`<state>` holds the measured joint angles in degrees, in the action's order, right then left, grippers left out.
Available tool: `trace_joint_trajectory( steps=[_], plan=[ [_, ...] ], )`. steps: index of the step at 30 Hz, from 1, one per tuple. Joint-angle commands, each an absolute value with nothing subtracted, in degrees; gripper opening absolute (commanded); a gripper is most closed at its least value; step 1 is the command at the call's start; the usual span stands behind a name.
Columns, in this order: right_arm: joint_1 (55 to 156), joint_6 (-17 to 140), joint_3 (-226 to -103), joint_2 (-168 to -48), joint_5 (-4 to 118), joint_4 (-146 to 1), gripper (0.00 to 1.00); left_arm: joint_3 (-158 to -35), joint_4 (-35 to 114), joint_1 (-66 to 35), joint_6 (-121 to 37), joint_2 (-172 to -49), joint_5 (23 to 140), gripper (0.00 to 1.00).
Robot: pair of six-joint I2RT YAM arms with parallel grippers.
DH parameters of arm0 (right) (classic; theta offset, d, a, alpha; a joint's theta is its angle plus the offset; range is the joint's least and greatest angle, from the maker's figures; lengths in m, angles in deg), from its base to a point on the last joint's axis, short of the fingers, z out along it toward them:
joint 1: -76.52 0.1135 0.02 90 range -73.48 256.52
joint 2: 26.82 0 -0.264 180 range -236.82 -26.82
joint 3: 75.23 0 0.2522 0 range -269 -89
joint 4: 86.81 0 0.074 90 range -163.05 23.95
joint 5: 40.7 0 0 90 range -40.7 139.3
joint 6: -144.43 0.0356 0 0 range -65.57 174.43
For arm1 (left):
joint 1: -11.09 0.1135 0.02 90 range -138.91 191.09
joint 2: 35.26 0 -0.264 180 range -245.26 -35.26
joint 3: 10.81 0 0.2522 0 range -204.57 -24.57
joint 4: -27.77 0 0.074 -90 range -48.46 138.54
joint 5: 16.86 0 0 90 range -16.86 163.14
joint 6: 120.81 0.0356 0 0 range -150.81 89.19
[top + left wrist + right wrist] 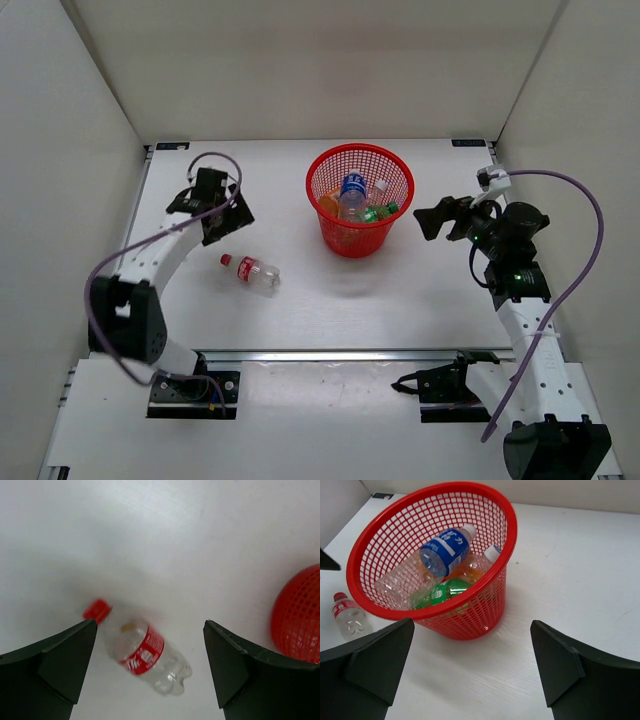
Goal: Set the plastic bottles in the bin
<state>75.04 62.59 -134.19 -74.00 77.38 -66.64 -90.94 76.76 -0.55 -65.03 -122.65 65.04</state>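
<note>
My left tool (pixel 150 625) hangs released, jaws wide, above the red-label bottle (pixel 147 657), which lies on its side on the desk (pixel 200 540), lower middle of frame. The bin (pixel 300 620) at right holds the other bottles (pixel 442 555). My right tool (pixel 472 625) is released and empty. Pickup step, I judge: descend, straddle the body, clench.

The bench (pixel 400 300) lies bare between the bin (pixel 352 238) and the single bottle (pixel 250 271) lying on its side, leaving a lane for passage. The left end effector (pixel 222 215), jaws spread wide, hangs over that bottle with room on both flanks. The right end effector (pixel 432 218), also spread, faces the bin across bare bench. The bin mouth is open from above. Inside, a blue-labelled bottle (pixel 442 550) leans towards the rim. White walls (pixel 60 150) bound the bench left, right and rear.
</note>
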Motion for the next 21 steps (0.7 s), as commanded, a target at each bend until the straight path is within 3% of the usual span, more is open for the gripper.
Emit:
trace_joint_trajectory(
  steps=[1,6,10,14,21],
  plan=[
    [76.2,63.1,-133.4,-74.5,77.2,-67.1,0.99,-83.0,87.6,-0.5,-76.2,-112.0,59.1,0.98],
    [76.2,64.8,-131.1,-75.5,80.3,-69.3,0.99,-68.1,82.4,-3.7,-91.3,-95.3,60.1,0.99],
    [76.3,64.8,-132.1,-76.0,82.2,-69.9,0.99,-60.4,72.4,-6.5,-99.8,-96.2,62.5,0.99],
    [76.2,63.7,-132.8,-75.0,80.8,-66.9,1.00,-61.2,74.4,-11.5,-103.1,-99.0,56.7,0.99],
    [72.8,63.4,-131.6,-72.3,81.2,-64.4,0.99,-54.0,68.2,-9.0,-103.7,-99.7,58.6,0.99]
  ],
)
